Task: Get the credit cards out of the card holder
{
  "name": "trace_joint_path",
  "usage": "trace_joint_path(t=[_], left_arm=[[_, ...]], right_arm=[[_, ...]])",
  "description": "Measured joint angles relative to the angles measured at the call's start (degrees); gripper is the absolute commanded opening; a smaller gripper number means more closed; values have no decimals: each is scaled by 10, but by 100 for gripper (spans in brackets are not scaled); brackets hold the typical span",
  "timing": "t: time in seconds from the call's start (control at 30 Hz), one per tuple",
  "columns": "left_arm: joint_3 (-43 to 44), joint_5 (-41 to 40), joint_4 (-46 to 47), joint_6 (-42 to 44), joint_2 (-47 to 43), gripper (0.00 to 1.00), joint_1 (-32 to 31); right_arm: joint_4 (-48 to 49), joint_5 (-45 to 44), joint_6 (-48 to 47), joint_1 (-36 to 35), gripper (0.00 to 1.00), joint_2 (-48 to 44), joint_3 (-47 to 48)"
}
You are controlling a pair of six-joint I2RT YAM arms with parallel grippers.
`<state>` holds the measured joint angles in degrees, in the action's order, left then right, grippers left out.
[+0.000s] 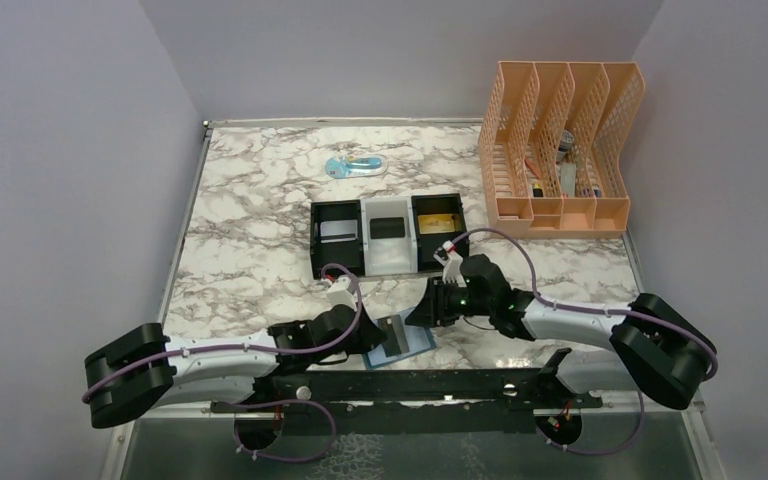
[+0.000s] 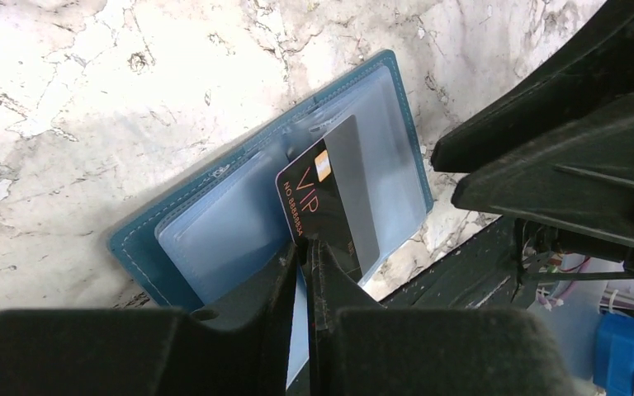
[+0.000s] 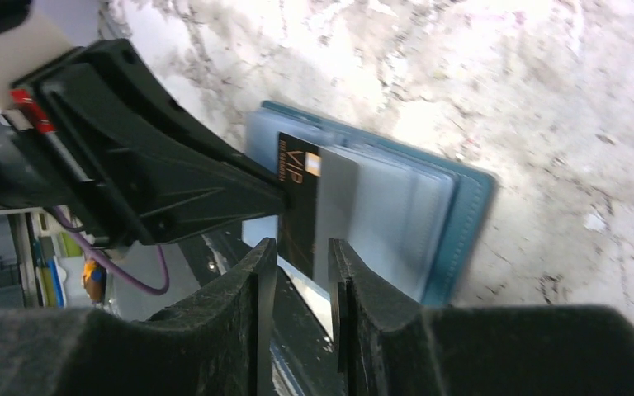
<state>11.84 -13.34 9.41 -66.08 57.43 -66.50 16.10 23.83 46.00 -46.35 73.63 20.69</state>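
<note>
The card holder (image 1: 415, 346) (image 2: 215, 235) (image 3: 456, 216) lies open near the table's front edge, teal outside with pale blue clear sleeves. A black VIP credit card (image 2: 318, 198) (image 3: 297, 190) (image 1: 393, 330) with an orange chip sticks partly out of a sleeve. My left gripper (image 1: 380, 336) (image 2: 308, 242) is shut on that card's edge. My right gripper (image 1: 423, 312) (image 3: 301, 247) is open just right of it, the card's lower corner at the gap between its fingertips. Other cards in the holder are hidden.
A black-and-white three-compartment tray (image 1: 388, 203) sits mid-table with a silver card (image 1: 338, 232), a black card (image 1: 388, 228) and a gold card (image 1: 438, 223). An orange file organizer (image 1: 560, 150) stands back right. A blue packet (image 1: 352, 166) lies at the back.
</note>
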Motion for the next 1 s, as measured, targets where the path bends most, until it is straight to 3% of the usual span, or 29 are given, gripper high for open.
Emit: trace_joint_path(t=[0.23,0.5,1.0], left_arm=[[0,0,11,-1,4,17,0],[-5,1,46,-5,20,33,0],[-37,3,133,-57,52,33,0]], right_arm=[[5,14,-4,-10,32,37,33],[28,12,10,-10,32,102,27],[100,0,51,-10,31,100,-14]])
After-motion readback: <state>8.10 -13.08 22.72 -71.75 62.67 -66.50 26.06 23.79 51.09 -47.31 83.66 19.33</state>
